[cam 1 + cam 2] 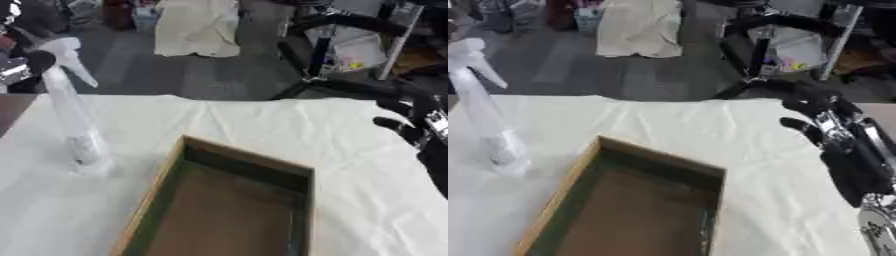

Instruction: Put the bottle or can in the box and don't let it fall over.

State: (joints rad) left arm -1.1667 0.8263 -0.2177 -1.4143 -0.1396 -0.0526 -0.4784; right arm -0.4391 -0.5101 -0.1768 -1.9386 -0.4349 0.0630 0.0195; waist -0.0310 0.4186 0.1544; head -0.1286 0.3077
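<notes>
At the far left a clear spray bottle [72, 120] with a white trigger head stands upright on the white cloth [262, 125] that covers the table; its base sits on the cloth just beside the left wall of the box, outside it, and its nozzle points to the right; the robot's left hand [26, 65] shows at the left edge, black and silver, up against the bottle's neck just under the trigger head, though whether its fingers are wrapped round the neck I cannot tell; in the middle, nearer to me, lies the open box [166, 175], a shallow wooden tray with pale edges, dark green inner walls and a brown floor, set askew so that its far corner points toward the middle of the table; nothing lies in it; on the right the robot's right hand [833, 130] hangs above the cloth, well apart from the box and the bottle, its black fingers [802, 125] spread and only slightly bent, gripping nothing.
</notes>
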